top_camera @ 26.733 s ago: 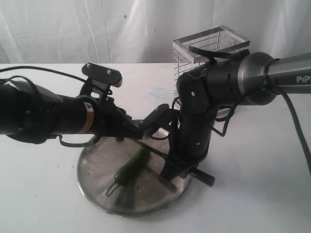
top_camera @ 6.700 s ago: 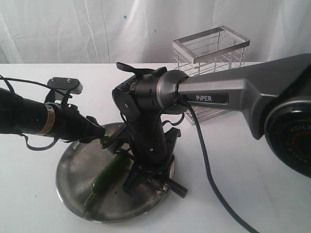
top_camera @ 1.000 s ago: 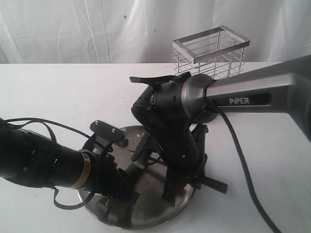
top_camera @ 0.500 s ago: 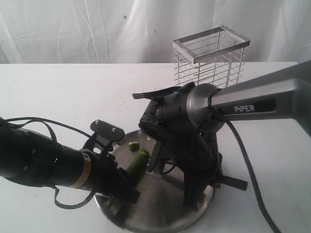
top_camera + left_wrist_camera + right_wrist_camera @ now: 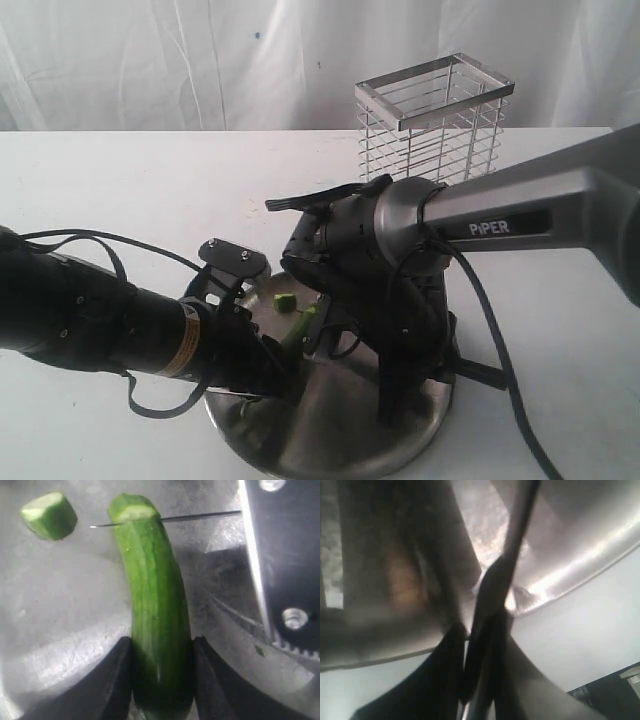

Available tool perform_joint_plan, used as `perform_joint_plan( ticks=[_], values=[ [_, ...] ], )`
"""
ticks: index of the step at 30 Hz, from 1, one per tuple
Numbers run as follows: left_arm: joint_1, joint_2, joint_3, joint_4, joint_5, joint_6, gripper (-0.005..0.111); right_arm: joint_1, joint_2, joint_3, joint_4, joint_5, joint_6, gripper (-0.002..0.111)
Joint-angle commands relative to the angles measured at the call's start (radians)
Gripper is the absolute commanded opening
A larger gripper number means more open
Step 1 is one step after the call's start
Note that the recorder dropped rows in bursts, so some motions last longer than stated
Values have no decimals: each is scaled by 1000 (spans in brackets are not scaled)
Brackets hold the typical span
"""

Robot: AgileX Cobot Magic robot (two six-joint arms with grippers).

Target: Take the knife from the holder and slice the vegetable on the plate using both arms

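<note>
Exterior view: at lower centre, the left jaws are clamping the vegetable (image 5: 299, 328) on the plate (image 5: 330, 455). The right jaws are gripping the knife (image 5: 482, 376). The holder (image 5: 432, 110), upper right, is showing nothing inside.

Left wrist view: the vegetable is running bottom to top, with the blade crossing it squarely just below its cut tip. A slice (image 5: 49, 515) is lying upper left.

Right wrist view: the right jaws are pinching the handle.

The plate (image 5: 60, 630) is shiny, scratched grey metal; the vegetable (image 5: 155, 620) has smooth, glossy green skin; the holder (image 5: 440, 140) is shiny chrome wire; the counter (image 5: 120, 190) looks matt white.
</note>
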Motion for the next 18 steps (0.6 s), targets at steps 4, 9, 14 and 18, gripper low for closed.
perform_joint_plan(
  ticks=[4, 9, 14, 18],
  values=[
    [2, -9, -14, 8, -76, -11, 28, 19, 0, -69, 82, -14, -48, 0],
    [2, -15, -14, 8, -104, -13, 28, 24, 0, -110, 131, -14, -60, 0],
    [2, -60, -14, 18, -104, -15, 28, 24, 0, -118, 171, -14, -69, 0],
    [2, -67, -10, 29, -107, -18, 28, 24, 5, -118, 173, -14, -71, 0]
  ],
)
